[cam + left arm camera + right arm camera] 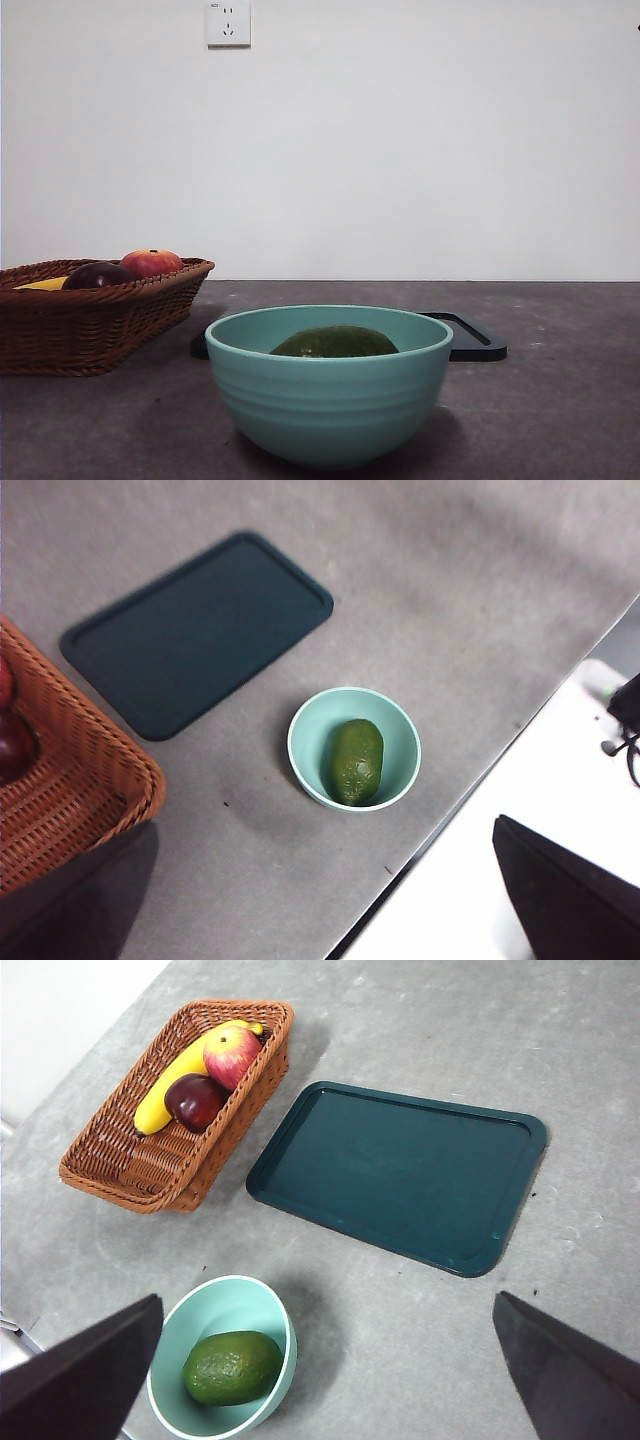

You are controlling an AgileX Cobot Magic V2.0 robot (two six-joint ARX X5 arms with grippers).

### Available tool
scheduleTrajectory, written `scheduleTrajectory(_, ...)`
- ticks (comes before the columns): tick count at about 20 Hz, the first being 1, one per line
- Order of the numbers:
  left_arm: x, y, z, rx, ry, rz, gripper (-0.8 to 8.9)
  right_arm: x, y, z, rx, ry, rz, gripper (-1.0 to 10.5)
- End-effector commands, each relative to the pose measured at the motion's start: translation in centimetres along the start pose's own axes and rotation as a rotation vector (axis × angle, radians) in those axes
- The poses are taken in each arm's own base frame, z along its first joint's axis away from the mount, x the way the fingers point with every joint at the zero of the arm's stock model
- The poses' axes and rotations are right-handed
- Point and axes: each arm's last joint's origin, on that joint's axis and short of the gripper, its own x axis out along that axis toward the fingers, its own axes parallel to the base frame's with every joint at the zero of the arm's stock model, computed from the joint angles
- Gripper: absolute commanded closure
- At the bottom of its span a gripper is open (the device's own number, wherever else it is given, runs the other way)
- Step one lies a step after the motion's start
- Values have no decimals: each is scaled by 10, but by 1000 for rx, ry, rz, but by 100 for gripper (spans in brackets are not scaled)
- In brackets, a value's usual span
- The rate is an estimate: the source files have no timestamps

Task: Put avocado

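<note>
A woven brown wicker basket (95, 320) sits at the left of the grey desk (560, 400), holding three pieces of fruit: a yellow banana (172, 1085) along its length, a dark purple round fruit (97, 275) and a red-orange apple (151, 262) with a yellowish blush. The basket is rectangular with sloping, ribbed sides and a braided rim.

At centre, nearest the front camera, stands a pale teal bowl (330, 410) — round, smooth, with faint horizontal ridges on its outer wall. The avocado (335, 343) lies inside it, on its side, dark green with dull, finely bumpy skin; from the front only its upper curve shows above the rim, while both wrist views show it whole, filling much of the bowl's floor.

Behind the bowl and running to the right lies a flat dark green tray (400, 1170) with rounded corners and a low raised lip; it looks matte, perhaps plastic, though the material is hard to judge. It lies just beside the basket and apart from the bowl.

Both arms hang high above the desk. The left gripper (330, 920) and the right gripper (330, 1370) each show only dark jaw tips set wide apart — released, grasping nothing.
</note>
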Motion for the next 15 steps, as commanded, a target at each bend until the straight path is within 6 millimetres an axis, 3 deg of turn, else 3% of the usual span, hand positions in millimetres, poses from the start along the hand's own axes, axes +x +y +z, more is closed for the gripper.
scheduleTrajectory(1,-20,2,-20,22,-77,-9,221,-2,3,4,-18,-15,10,398)
scheduleTrajectory(5,-33,7,-69,-9,-152,-19,221,1,4,4,-18,2,24,399)
scheduleTrajectory(8,-33,9,-90,-31,-171,-23,221,15,6,5,1,62,55,425)
scheduleTrajectory(11,-36,10,-93,-30,-184,-25,221,42,11,8,16,145,98,429)
scheduleTrajectory(15,-35,10,-93,-30,-184,-25,221,97,25,4,45,277,78,430)
